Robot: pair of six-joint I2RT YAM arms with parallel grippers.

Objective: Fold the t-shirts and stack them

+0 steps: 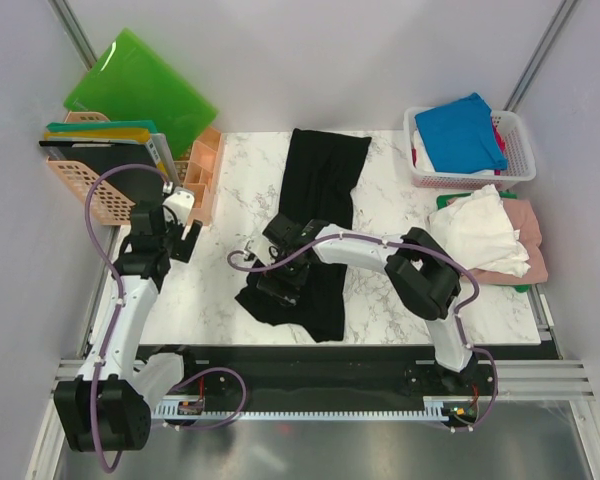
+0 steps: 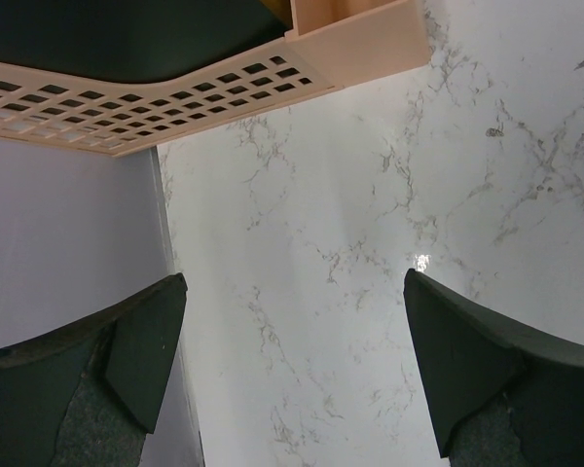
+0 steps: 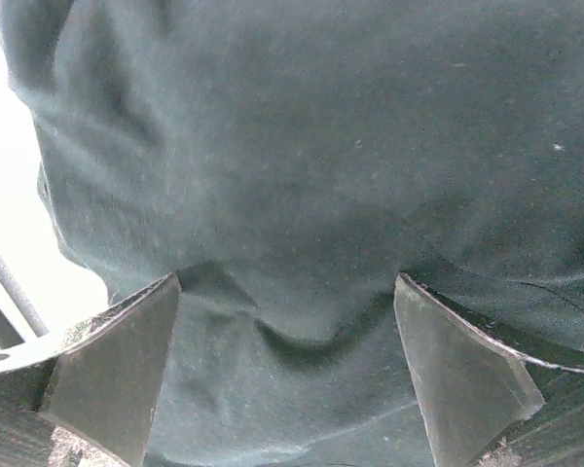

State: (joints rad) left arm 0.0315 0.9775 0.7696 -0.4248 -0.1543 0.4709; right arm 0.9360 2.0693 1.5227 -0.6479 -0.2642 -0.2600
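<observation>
A large black t-shirt (image 1: 325,170) lies lengthwise down the middle of the marble table (image 1: 400,300), bunched at its near end. My right gripper (image 1: 280,268) is open and pressed down on that bunched near-left part. In the right wrist view the gripper (image 3: 287,282) has its fingers spread, with a ridge of black cloth (image 3: 321,146) between them. My left gripper (image 1: 187,238) is open and empty over bare marble at the table's left edge (image 2: 294,277). A blue t-shirt (image 1: 462,130) lies in the white basket. A white t-shirt (image 1: 480,232) lies on a pink one (image 1: 528,250) at the right.
A white basket (image 1: 520,150) stands at the back right. A peach basket (image 1: 85,195) holding boards and a peach organiser (image 1: 205,175) stand at the left, seen close in the left wrist view (image 2: 175,102). Bright green plastic boards (image 1: 140,85) lean behind them.
</observation>
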